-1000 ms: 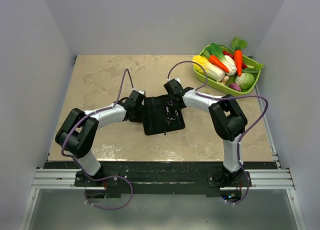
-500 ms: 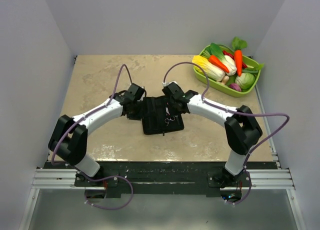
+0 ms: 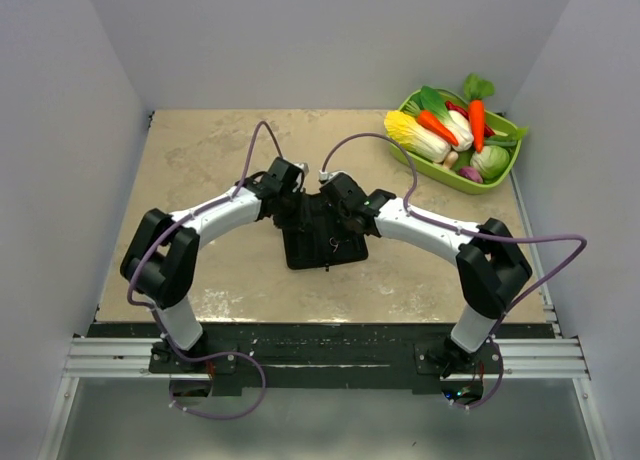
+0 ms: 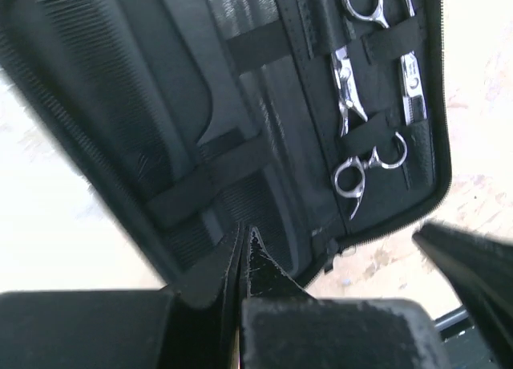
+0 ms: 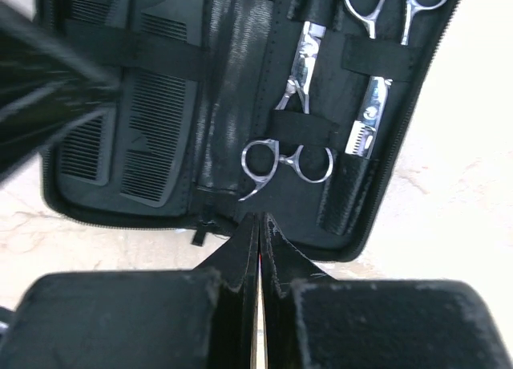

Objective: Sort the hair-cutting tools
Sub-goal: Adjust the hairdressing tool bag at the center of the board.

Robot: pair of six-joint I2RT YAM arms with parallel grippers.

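The left gripper (image 4: 242,233) and right gripper (image 5: 258,220) are both clenched, empty, over the open case (image 5: 232,80). Combs (image 5: 152,136) and scissors (image 5: 300,64) sit under its straps. I think it is best to open one gripper first, then slide a tool out lengthwise.

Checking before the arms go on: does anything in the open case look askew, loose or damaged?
Nothing stands out. Both scissors sit under straps in the right half of the case, both combs under straps in the left.
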